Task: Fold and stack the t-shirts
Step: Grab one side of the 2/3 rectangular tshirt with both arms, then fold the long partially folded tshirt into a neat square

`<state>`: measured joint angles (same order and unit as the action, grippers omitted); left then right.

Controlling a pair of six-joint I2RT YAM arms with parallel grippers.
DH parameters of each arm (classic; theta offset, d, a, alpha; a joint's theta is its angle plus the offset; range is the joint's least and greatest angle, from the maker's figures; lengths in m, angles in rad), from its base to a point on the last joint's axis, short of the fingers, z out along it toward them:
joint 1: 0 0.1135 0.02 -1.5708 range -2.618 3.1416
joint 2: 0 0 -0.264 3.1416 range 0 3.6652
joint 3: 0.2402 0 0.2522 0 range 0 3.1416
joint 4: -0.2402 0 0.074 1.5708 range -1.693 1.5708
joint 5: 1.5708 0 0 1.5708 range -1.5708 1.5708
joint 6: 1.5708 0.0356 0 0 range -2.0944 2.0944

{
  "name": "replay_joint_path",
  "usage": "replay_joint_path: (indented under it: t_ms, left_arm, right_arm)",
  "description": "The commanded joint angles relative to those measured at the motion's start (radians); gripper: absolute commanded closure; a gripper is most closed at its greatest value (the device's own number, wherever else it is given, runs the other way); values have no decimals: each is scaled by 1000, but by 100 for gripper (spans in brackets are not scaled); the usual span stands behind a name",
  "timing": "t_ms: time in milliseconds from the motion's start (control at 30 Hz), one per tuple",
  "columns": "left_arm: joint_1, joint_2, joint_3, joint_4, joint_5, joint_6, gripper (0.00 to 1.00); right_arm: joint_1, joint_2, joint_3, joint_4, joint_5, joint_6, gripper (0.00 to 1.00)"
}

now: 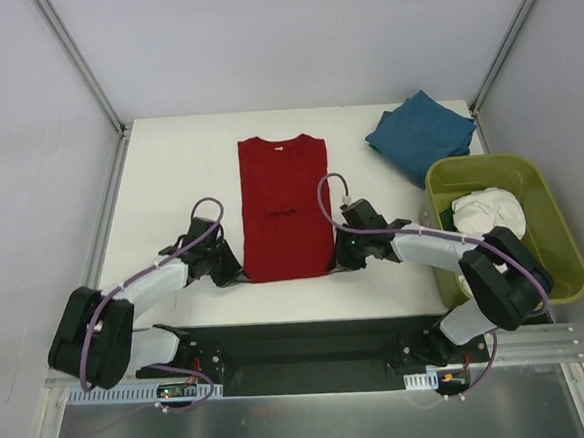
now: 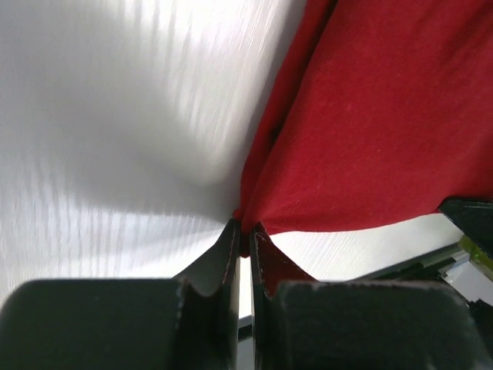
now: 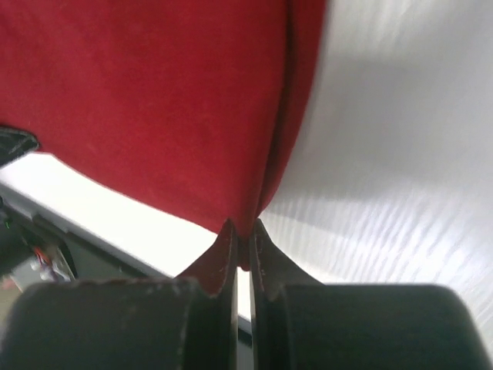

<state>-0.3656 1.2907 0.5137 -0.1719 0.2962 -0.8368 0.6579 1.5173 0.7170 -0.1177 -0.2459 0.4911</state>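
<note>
The deep red t-shirt of soft cloth (image 1: 284, 207) lies flat in the middle of the matte white table (image 1: 169, 177). It is folded into a long narrow rectangle, with its small white neck label at the far end and its hem nearest the arms. The left gripper (image 2: 243, 231) has its black jaws pressed together on the hem's near left corner, and creases fan out through the cloth from the pinch. The right gripper (image 3: 242, 231) nips the near right corner the same way. Up close the table top shows a faint ribbed sheen. Pale grey walls close in three sides, with slanting aluminium posts (image 1: 81, 63) meeting the far corners. A teal-blue t-shirt (image 1: 421, 135), folded into a rough square, lies at the far right corner, well apart from the red one. Just nearer, at the table's right edge, an olive-green rectangular plastic tub (image 1: 560, 250) holds a crumpled white t-shirt (image 1: 487, 213). The right arm crosses in front of the tub's left wall.
</note>
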Motion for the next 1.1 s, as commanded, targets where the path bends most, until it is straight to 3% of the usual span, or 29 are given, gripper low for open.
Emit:
replay_joint_path:
  t_ms: [0, 133, 300, 433, 567, 733, 1067]
  left_arm:
    - [-12, -189, -150, -51, 38, -65, 100]
    - [-56, -497, -250, -125, 64, -140, 100]
    - [-99, -828, -236, -302, 78, -214, 100]
    - [-101, -930, -156, -340, 77, -213, 100]
    - [-101, -883, -23, -345, 8, -145, 100]
    - [-101, -713, 114, -344, -113, -88, 100]
    - [-99, -368, 357, -291, -292, -1, 100]
  right_arm:
    - [94, -118, -59, -82, 23, 6, 100]
    - [206, -267, -96, -174, 83, 47, 99]
    - [331, -419, -79, -298, 148, 92, 99]
    - [347, -499, -32, -352, 145, 84, 99]
    - [345, -529, 66, -457, 187, 35, 99]
    - [313, -526, 180, -540, 240, -42, 99]
    - [40, -408, 340, -519, 119, -206, 99]
